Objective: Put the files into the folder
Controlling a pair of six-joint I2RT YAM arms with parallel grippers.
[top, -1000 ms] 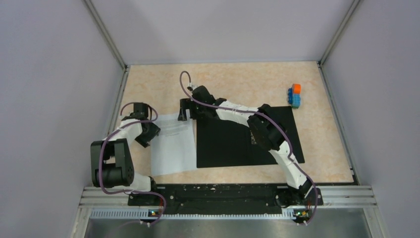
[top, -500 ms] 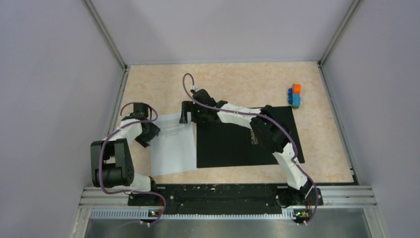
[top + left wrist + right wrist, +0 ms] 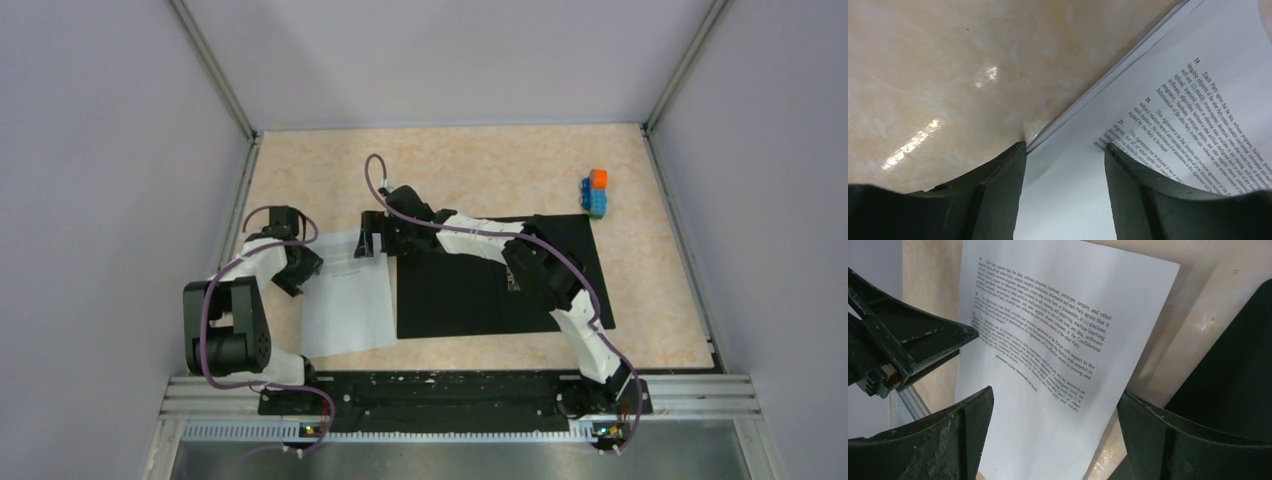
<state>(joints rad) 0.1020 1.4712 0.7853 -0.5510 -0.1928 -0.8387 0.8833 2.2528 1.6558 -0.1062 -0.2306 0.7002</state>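
Right pincer (image 3: 370,243) shifted nearer, over thin floppy white files (image 3: 345,300).

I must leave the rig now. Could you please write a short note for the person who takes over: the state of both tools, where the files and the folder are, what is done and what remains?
Left tool: open, low over the left edge of the files, one finger on the table side, one over the paper.
Right tool: open, over the far right corner of the files.
Files: stacked on the table, close beside the left edge of the folder.
Folder: lying open, black inside up.
Done: folder is open.
Left: no sheet is inside yet; all must go in.
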